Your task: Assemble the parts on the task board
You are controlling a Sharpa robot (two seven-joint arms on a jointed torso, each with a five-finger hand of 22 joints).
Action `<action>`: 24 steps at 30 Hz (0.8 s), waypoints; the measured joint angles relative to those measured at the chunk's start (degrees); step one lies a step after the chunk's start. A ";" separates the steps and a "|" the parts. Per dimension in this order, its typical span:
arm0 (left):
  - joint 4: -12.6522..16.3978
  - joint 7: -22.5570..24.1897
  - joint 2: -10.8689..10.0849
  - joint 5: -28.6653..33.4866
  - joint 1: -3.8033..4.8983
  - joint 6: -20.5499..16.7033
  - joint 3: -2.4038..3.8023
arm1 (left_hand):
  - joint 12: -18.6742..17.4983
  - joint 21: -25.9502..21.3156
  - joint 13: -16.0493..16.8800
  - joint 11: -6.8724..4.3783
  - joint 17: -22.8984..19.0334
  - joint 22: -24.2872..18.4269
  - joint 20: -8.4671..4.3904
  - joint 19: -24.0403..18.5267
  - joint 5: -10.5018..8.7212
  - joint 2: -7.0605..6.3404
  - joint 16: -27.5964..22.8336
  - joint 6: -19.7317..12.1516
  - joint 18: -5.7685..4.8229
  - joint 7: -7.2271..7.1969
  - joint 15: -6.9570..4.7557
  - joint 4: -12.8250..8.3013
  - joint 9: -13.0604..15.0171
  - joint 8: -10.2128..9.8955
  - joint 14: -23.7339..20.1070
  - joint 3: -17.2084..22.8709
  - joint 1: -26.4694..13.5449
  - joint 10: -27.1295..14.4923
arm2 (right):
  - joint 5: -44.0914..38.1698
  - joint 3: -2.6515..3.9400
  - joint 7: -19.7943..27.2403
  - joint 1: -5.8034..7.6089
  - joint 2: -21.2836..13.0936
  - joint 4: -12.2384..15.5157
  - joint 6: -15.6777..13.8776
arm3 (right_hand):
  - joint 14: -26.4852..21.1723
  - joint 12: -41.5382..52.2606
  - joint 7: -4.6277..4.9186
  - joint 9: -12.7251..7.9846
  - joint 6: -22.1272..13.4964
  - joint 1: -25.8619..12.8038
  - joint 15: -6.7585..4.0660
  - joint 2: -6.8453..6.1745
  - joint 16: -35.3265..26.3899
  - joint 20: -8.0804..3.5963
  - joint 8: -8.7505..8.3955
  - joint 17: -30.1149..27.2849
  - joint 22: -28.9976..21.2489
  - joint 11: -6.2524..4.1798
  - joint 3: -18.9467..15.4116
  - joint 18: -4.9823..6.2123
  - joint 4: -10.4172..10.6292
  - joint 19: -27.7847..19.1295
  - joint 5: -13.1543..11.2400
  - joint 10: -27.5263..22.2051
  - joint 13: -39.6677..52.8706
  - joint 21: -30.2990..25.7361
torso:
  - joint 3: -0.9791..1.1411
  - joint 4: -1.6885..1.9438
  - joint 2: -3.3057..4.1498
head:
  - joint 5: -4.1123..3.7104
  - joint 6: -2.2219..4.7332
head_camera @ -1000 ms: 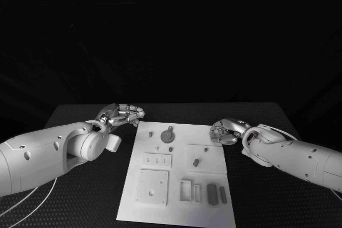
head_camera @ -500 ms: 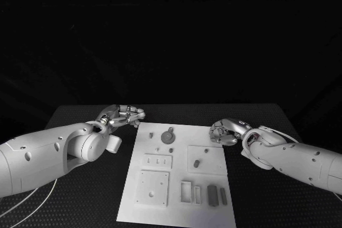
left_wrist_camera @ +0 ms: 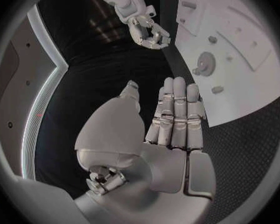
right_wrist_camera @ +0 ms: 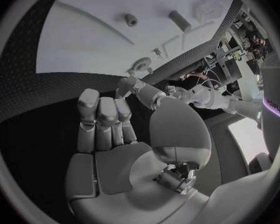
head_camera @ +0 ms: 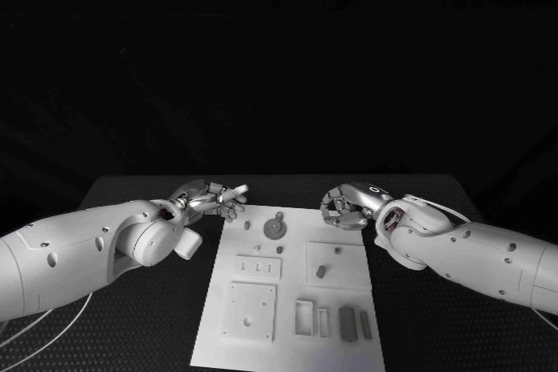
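The white rectangular task board (head_camera: pixel 291 283) lies in the lower middle of the head view on the black table (head_camera: pixel 139 307), with its small grey parts on it: a round disc-shaped grey part (head_camera: pixel 274 227) near the board's top edge, a small oval grey part (head_camera: pixel 320 271) at mid-board, and two upright dark grey bars (head_camera: pixel 347 323) at the lower right. None of these has shifted since a second ago.

Both hands have moved. The silver left hand (head_camera: pixel 210 201), at centre left, now sits slightly higher in the frame and reaches closer to the board's upper left corner; its fingers, already extended a second ago, lie side by side, holding nothing, as the left wrist view (left_wrist_camera: pixel 174 117) also shows. The silver right hand (head_camera: pixel 349 206) has travelled leftward and up, from beside the board's right edge to above its upper right corner. Its fingers look bent inward in the head view and seem to hold nothing, though its palm side is poorly seen there.
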 measured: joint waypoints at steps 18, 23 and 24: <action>1.34 -9.76 2.78 -8.03 0.91 8.22 -0.24 | 0.27 0.89 1.29 -0.88 1.06 -0.01 -0.62 -0.21 -0.02 1.92 1.16 1.94 -0.06 -0.78 -0.62 -0.13 0.58 0.00 0.21 1.15 -6.97 1.30 | -6.72 -0.01 -6.02 1.15 6.65 4.54 2.02 | 0.09 0.00 -0.14 0.00 0.14 0.00 0.09 -0.02 0.00 -0.11 -0.02 -0.01 0.04 0.01 0.48 0.14 -0.14 0.29 0.00 0.00 -0.07 0.00 | -0.15 0.09 -1.02 | 0.62 -0.13; 1.61 -10.85 3.30 -8.84 0.90 8.87 -0.25 | 0.27 1.06 1.44 -0.87 1.06 -0.02 -0.61 -0.21 -0.02 1.48 1.16 1.94 -0.12 -0.78 -0.58 -0.13 0.63 0.00 -0.25 1.15 -4.80 1.30 | -7.45 -0.01 -6.63 1.15 7.65 5.02 2.31 | 0.09 0.00 -0.15 0.00 0.15 0.00 0.10 -0.02 0.00 -0.10 -0.06 -0.01 0.04 0.01 0.63 0.14 0.01 0.30 0.00 0.00 -0.07 0.00 | -0.15 0.08 -1.02 | 0.94 -0.15; 1.65 -10.98 3.38 -8.93 0.90 8.93 -0.25 | 0.27 1.06 1.44 -0.87 1.06 -0.02 -0.50 -0.33 -0.02 1.34 1.16 1.94 -0.12 -0.78 -0.40 -0.13 0.63 0.00 -0.42 1.15 -4.66 1.30 | -7.55 -0.01 -6.70 1.15 7.83 5.08 2.36 | 0.09 0.00 -0.15 0.00 0.15 0.00 0.10 -0.02 0.00 -0.11 -0.09 -0.01 0.03 0.01 0.63 0.14 0.01 0.30 0.00 0.00 -0.07 0.00 | -0.15 0.07 -1.02 | 0.97 -0.16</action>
